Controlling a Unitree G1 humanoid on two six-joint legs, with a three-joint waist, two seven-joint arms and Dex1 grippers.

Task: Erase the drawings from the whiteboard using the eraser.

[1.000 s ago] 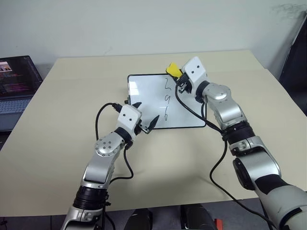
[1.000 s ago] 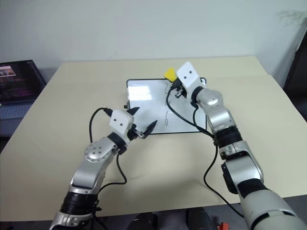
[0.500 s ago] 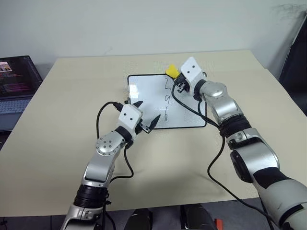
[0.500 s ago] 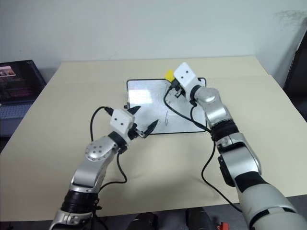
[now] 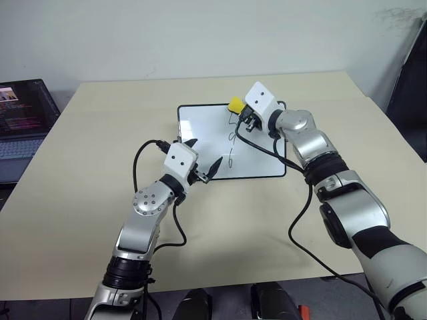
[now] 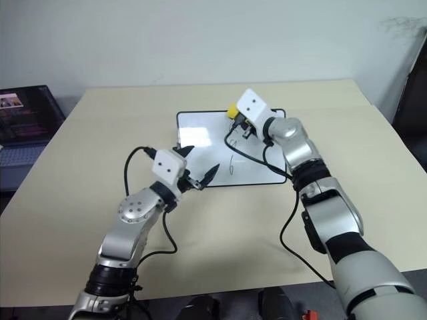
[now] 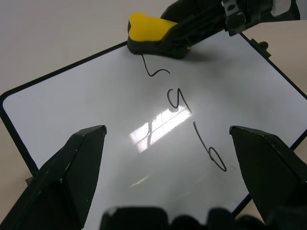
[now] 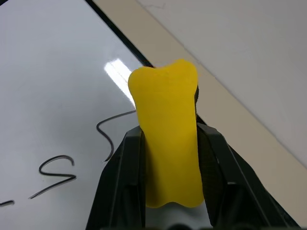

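The whiteboard lies flat on the table, black-framed. The drawings are thin black squiggles in a column down it. My right gripper is shut on the yellow eraser, gripping its sides. The eraser's dark underside rests on the board by its far edge, at the upper end of the top squiggle, and hides part of it. My left gripper hovers open over the board's near left part, nothing between its fingers.
The beige table extends wide on all sides of the board. An open laptop sits off the table's left edge. Black cables trail from both wrists across the board and table. A dark object stands at the far right.
My right gripper has carried the eraser leftward and down, from beyond the board's far edge onto the top squiggle. The left arm has stayed still.
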